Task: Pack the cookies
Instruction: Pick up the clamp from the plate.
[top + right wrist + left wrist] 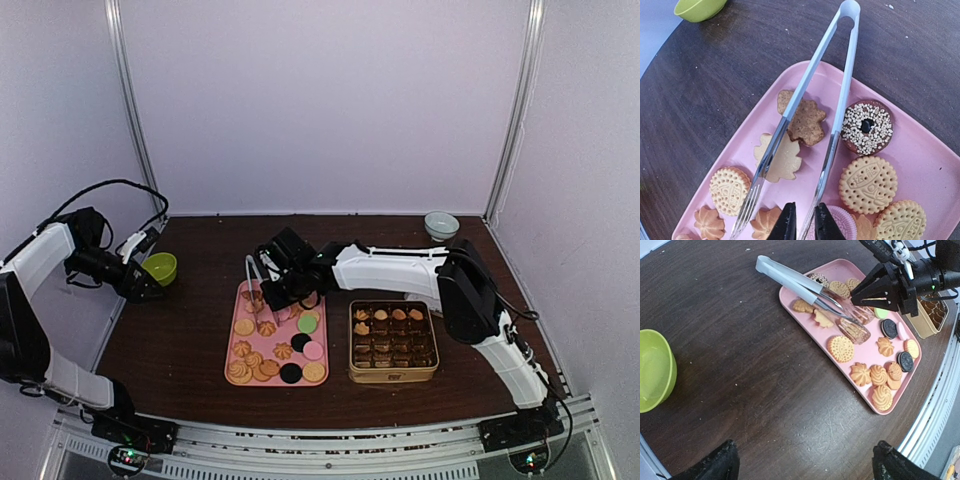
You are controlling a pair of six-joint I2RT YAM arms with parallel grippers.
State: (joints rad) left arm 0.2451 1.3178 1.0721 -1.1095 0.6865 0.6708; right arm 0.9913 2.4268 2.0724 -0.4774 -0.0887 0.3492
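Right gripper (804, 225) hangs low over the pink tray (920, 155), its fingertips narrowed to a slim gap around one blade of the metal tongs (840, 75), though a firm pinch cannot be told; the left gripper (805, 465), near the green bowl (655, 367), is spread wide and empty. Just beneath and ahead of the right fingertips lie the cookies (867, 184): tan dotted rounds, flower shapes, swirled rosettes, a sprinkled chocolate ring, and pink, black and green discs. They lie flat, faces up, spread along the tray's length, while the tongs point hinge-first away from the fingertips.
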